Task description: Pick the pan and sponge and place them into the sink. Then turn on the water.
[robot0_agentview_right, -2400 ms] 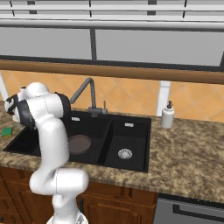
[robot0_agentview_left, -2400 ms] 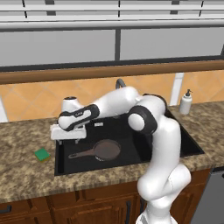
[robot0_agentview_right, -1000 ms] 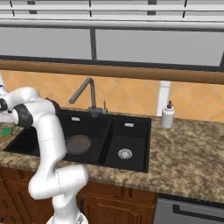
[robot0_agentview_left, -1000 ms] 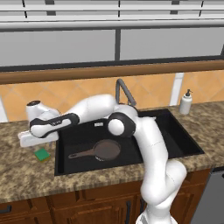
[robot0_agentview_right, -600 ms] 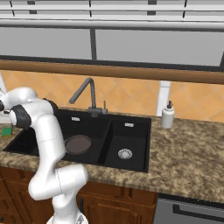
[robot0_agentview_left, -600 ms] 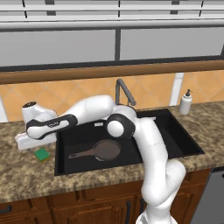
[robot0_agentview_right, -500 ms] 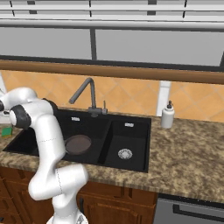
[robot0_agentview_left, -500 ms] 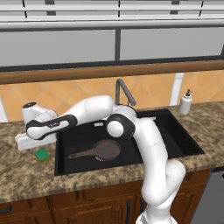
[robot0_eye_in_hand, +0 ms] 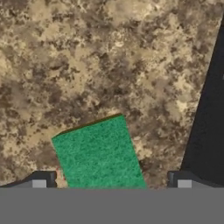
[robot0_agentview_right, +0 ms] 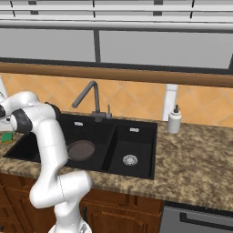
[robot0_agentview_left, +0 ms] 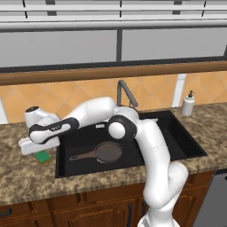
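The green sponge (robot0_eye_in_hand: 99, 155) lies flat on the granite counter just left of the sink, and appears as a small green block (robot0_agentview_left: 43, 156) under my hand and at the left edge (robot0_agentview_right: 7, 136). My gripper (robot0_eye_in_hand: 111, 181) hangs low over it, open, with one finger tip on each side of the sponge and a gap to each. The white hand (robot0_agentview_left: 37, 144) covers part of the sponge. The dark brown pan (robot0_agentview_left: 106, 153) rests in the large basin of the black sink (robot0_agentview_left: 181, 142), handle pointing left. No water runs from the faucet (robot0_agentview_left: 126, 91).
The sink's black edge (robot0_eye_in_hand: 210, 118) runs close beside the sponge. A white soap dispenser (robot0_agentview_left: 188, 104) stands on the counter right of the sink. The small basin has a metal drain (robot0_agentview_right: 130, 159). Tiled wall rises behind the counter.
The arm swung left from above the large basin to over the sponge. In the last half second the hand settled slightly lower over it. The pan stayed put.
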